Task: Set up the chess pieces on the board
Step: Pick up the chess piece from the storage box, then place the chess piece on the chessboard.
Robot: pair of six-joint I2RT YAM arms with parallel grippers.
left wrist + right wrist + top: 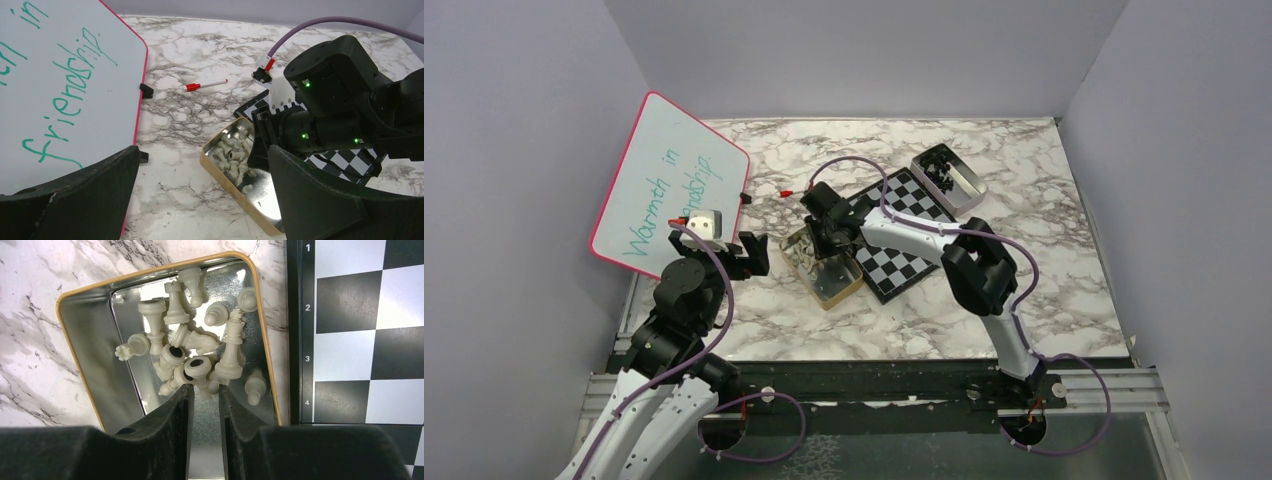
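The chequered board lies at mid table, and no pieces show on the squares I can see. Several pale chess pieces lie jumbled in a gold-rimmed tin against the board's left edge. My right gripper reaches down into that tin, jaws drawn narrow round the end of one pale piece at the heap's near side. My left gripper hovers wide open left of the tin, holding nothing. In the left wrist view the pale pieces lie just beyond the left gripper.
A second open tin with black pieces stands at the board's far right corner. A pink-framed whiteboard leans at the left. A red-capped marker lies behind the gold tin. Walls close in on three sides.
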